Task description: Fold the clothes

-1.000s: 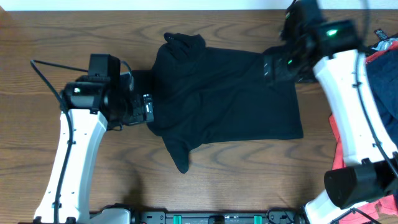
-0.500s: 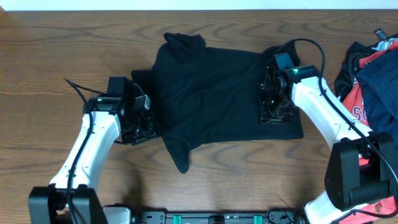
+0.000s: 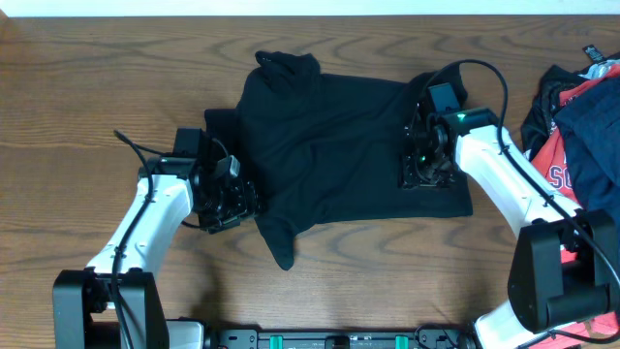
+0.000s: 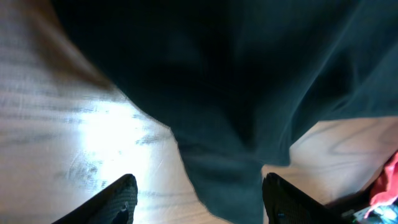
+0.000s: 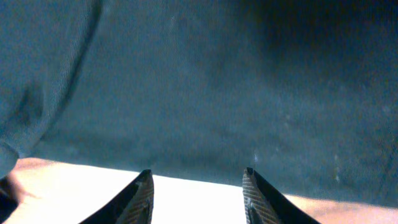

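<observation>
left gripper (image 4: pixel 198 190): jaws wide, lower sleeve (image 4: pixel 230 168) lying between them, not clamped | right gripper (image 5: pixel 198 183): jaws apart at shirt's edge, nothing pinched | black shirt (image 3: pixel 339 160): spread mid-table (image 3: pixel 97 87), between both arms | red and navy garments (image 3: pixel 570 145): heaped at right edge

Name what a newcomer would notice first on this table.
A black shirt lies spread across the middle of the wooden table. The left claw sits at its near sleeve, the right claw over its hem end. A heap of red and navy clothes sits at the table's right edge.
</observation>
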Robot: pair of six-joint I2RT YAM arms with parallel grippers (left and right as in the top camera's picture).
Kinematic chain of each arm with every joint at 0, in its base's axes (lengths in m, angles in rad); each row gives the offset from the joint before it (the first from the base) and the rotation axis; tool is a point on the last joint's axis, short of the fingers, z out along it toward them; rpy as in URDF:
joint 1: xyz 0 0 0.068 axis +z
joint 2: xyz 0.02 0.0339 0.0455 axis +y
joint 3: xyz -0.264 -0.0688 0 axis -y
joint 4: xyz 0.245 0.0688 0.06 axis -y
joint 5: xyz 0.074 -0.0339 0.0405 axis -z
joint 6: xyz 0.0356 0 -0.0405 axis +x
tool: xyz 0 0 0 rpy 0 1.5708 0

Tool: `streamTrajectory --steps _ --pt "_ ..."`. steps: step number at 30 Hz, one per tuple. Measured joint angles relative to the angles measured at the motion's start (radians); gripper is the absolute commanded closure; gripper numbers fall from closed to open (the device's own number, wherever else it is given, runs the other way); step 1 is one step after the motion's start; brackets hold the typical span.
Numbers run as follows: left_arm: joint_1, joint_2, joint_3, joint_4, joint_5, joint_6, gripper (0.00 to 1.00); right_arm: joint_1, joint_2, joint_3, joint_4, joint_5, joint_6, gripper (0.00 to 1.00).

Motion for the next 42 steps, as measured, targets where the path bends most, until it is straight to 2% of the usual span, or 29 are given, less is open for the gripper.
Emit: streamTrajectory --steps 4,7,8,11,12,13,14,17,19,21,26,38,39,42 --pt "0.000 0.019 0.000 0.043 0.003 -0.029 0.34 0.000 0.000 -0.065 0.079 -0.001 0.002 0.69" --pt "0.000 0.031 0.000 0.053 0.003 -0.037 0.34 0.000 0.000 -0.122 0.131 -0.002 0.008 0.87" --pt "0.000 0.032 0.000 0.055 0.003 -0.039 0.34 0.000 0.000 -0.139 0.145 -0.003 0.011 0.88" --pt "0.000 0.032 0.000 0.056 0.004 -0.045 0.34 0.000 0.000 -0.187 0.188 -0.003 0.029 0.83" --pt "0.000 0.032 0.000 0.057 0.004 -0.049 0.34 0.000 0.000 -0.204 0.204 -0.003 0.033 0.87" --pt "0.000 0.032 0.000 0.058 0.004 -0.050 0.34 0.000 0.000 -0.223 0.222 -0.003 0.035 0.97" --pt "0.000 0.032 0.000 0.059 0.004 -0.052 0.34 0.000 0.000 -0.243 0.239 -0.003 0.035 0.99" --pt "0.000 0.032 0.000 0.059 0.004 -0.055 0.30 -0.001 -0.015 -0.290 0.293 -0.006 0.064 0.99" --pt "0.000 0.032 0.000 0.060 0.004 -0.055 0.20 -0.001 -0.039 -0.327 0.337 -0.007 0.079 0.99" --pt "0.000 0.032 0.000 0.061 0.005 -0.057 0.16 -0.001 -0.056 -0.351 0.366 -0.007 0.091 0.99" --pt "0.000 0.032 0.000 0.089 0.008 -0.060 0.13 -0.003 -0.071 -0.373 0.391 -0.013 0.112 0.99" --pt "-0.020 0.092 -0.004 0.112 0.008 -0.105 0.14 -0.004 -0.072 -0.374 0.391 -0.015 0.117 0.99" --pt "-0.029 0.103 -0.006 0.113 0.008 -0.113 0.19 -0.004 -0.072 -0.374 0.391 -0.015 0.117 0.99" --pt "-0.056 0.139 -0.011 0.141 0.012 -0.142 0.79 -0.004 -0.072 -0.374 0.391 -0.015 0.117 0.99"
